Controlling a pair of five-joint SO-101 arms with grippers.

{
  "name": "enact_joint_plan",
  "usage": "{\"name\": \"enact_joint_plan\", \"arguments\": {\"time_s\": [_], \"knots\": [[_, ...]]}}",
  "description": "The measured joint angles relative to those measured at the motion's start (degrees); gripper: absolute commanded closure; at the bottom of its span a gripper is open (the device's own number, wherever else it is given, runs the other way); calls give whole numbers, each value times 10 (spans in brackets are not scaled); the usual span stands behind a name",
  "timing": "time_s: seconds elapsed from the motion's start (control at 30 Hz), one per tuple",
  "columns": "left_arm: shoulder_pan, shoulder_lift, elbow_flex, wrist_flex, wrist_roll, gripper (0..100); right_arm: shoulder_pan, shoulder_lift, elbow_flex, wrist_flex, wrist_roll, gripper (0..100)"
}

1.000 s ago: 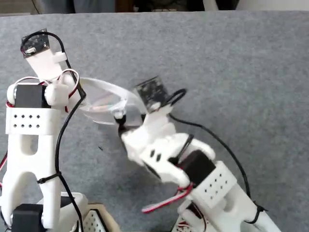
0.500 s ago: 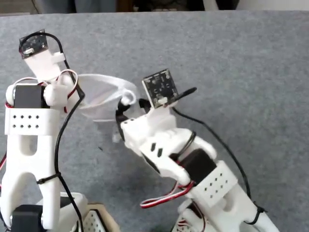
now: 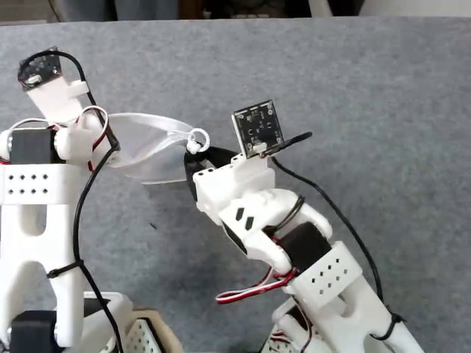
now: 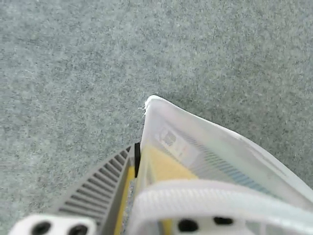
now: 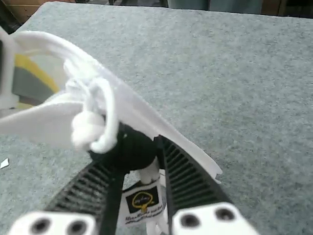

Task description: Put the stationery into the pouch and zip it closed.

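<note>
The translucent white pouch point(image 3: 151, 147) hangs above the grey table, stretched between both arms. My left gripper point(image 3: 110, 143) is shut on its left end. In the left wrist view the pouch point(image 4: 210, 156) lies against a grey ribbed finger point(image 4: 105, 178), and the gripper's other, yellow-edged finger shows through its wall. My right gripper point(image 3: 197, 165) is at the pouch's right end. In the right wrist view that gripper point(image 5: 139, 147) is shut on the black zipper pull point(image 5: 128, 149), which carries a white cord loop point(image 5: 95, 122). The contents are hidden.
Grey felt-like table surface point(image 3: 368, 95) stretches open to the right and far side. A tan board with a white base point(image 3: 151, 334) sits at the near edge between the arms. A small white scrap point(image 5: 4, 163) lies on the table.
My right gripper has pulled the zipper pull rightward, and the pouch has gone from bulging open to stretched and flatter. The left arm has shifted slightly left.
</note>
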Motion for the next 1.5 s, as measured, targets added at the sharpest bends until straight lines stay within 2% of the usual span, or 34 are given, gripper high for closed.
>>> {"name": "enact_joint_plan", "arguments": {"time_s": [0.1, 0.3, 0.43, 0.57, 0.67, 1.03, 1.5], "knots": [[0, 0, 3, 0, 0, 971, 0, -2, 0, 16, 24, 986], [0, 0, 3, -5, -2, 961, -2, -45, -30, 129, 164, 986], [22, 0, 3, -6, -55, 825, -4, -87, -75, 192, 214, 986], [40, -1, 1, 5, -64, 707, -4, -98, -80, 201, 218, 986], [40, 0, -17, 32, -68, 673, -4, -98, -80, 201, 218, 986], [42, -54, -120, 87, -112, 674, -3, -107, -84, 202, 219, 986], [59, -283, -172, 89, -108, 676, -7, -104, -89, 201, 218, 986]]}}
